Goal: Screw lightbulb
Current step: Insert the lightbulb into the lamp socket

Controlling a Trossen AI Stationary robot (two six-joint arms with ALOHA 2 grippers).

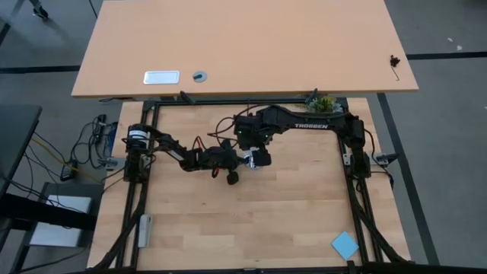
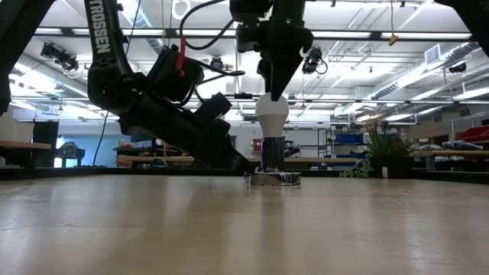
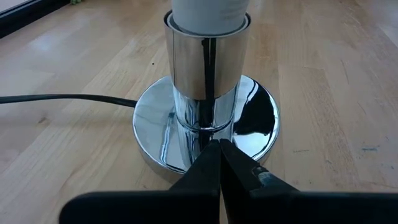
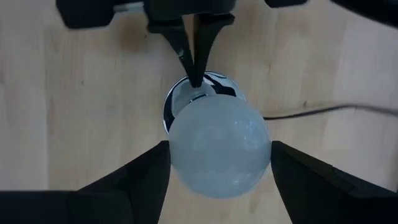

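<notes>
I see the lightbulb (image 4: 219,147) upright in the chrome socket base (image 3: 205,127), between the right gripper (image 4: 219,165) fingers, which clamp both flanks from above. Left gripper (image 3: 219,163): 2 fingers pinched shut, tips touching the base's edge. A black cable on the table beside the base.

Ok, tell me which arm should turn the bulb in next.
The right. Its gripper hangs directly above the lightbulb, fingers on either side of the globe, which stands upright in the chrome socket. The left gripper is shut, pressed low on the socket base, steadying it.
</notes>
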